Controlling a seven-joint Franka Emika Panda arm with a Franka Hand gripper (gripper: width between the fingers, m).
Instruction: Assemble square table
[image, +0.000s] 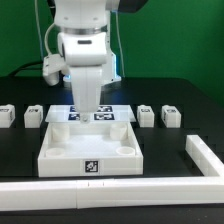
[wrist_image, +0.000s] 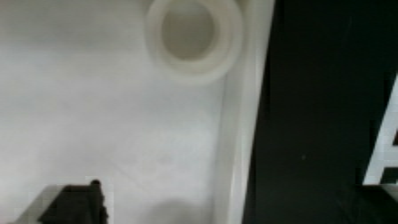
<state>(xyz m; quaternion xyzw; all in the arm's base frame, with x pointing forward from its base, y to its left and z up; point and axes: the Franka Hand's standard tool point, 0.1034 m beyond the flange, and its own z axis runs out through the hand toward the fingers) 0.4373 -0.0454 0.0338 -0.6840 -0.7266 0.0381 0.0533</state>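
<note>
The square tabletop (image: 90, 148) is a white tray with a raised rim and a tag on its front wall, lying in the middle of the black table. My gripper (image: 86, 108) hangs low over its far wall. In the wrist view the tabletop's inner face (wrist_image: 125, 120) fills most of the picture, with a round socket (wrist_image: 191, 40) and the rim (wrist_image: 249, 110) beside it. One dark finger (wrist_image: 71, 205) shows far to one side over the white face, and the other is lost against the black table. The gripper (wrist_image: 205, 205) holds nothing. Small white leg blocks stand in a row: two (image: 8, 115) (image: 33, 116) at the exterior view's left, two (image: 146, 115) (image: 171, 117) at its right.
The marker board (image: 100, 113) lies just behind the tabletop, partly hidden by the gripper; a white edge (wrist_image: 382, 150) in the wrist view may be part of it. A long white bar fence runs along the front (image: 110, 190) and up the exterior view's right (image: 205, 155).
</note>
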